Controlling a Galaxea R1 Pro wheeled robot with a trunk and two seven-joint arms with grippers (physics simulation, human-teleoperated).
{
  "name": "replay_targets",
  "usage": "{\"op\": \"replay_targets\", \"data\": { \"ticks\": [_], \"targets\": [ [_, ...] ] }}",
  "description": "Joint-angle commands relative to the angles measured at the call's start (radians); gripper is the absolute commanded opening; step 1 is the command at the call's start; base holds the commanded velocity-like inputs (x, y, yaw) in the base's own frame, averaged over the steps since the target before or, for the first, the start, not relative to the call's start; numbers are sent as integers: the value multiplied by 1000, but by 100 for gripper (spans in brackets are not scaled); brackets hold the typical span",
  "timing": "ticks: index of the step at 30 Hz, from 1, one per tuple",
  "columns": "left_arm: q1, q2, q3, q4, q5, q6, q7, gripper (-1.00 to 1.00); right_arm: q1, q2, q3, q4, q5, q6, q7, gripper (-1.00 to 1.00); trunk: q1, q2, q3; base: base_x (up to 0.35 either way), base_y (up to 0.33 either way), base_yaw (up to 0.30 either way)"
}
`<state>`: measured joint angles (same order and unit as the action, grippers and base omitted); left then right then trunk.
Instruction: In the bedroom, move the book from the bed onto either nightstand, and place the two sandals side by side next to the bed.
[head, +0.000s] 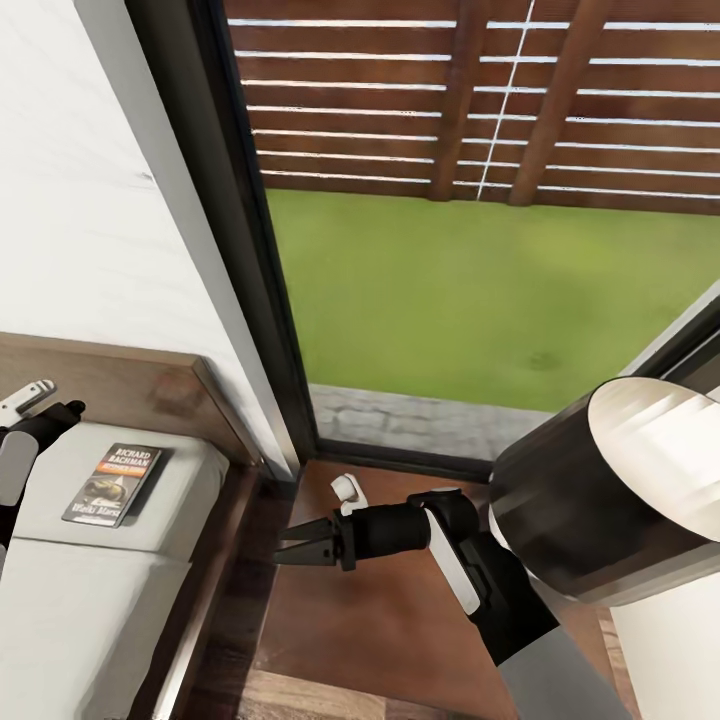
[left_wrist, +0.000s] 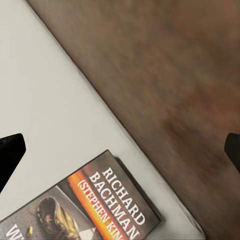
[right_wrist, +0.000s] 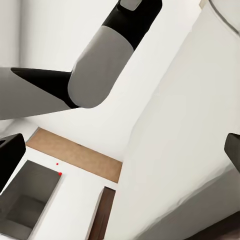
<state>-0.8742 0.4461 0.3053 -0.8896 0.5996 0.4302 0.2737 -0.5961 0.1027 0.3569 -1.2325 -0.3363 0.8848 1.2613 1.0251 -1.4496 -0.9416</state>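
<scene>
Left fingers (left_wrist: 12, 150) wide apart over the book (head: 113, 484); right fingers (head: 300, 548) parted, empty.

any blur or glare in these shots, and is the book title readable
Head view: sharp, even light, soft sheen on the nightstand, book lettering small but legible. Left wrist view: headboard wood smeared, "RICHARD BACHMAN" crisp. Right wrist view: bright white wall, little shading.
</scene>
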Motion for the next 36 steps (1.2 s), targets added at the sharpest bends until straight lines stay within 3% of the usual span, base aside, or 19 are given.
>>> {"op": "replay_targets", "data": {
  "ticks": [1, 20, 32, 36],
  "targets": [
    [0, 0, 0, -1, 11, 4, 7, 100, -1, 0, 1, 0, -4, 6, 0, 100, 0, 0, -2, 0, 0, 0],
    [0, 2, 6, 1, 11, 5, 8, 100, -1, 0, 1, 1, -4, 6, 0, 100, 0, 0, -24, 0, 0, 0],
    [0, 2, 3, 1, 11, 5, 9, 100, -1, 0, 1, 1, -4, 6, 0, 100, 46, -84, -62, 0, 0, 0],
    [0, 2, 3, 1, 11, 5, 9, 100, -1, 0, 1, 0, -4, 6, 0, 100, 46, -84, -62, 0, 0, 0]
  ]
}}
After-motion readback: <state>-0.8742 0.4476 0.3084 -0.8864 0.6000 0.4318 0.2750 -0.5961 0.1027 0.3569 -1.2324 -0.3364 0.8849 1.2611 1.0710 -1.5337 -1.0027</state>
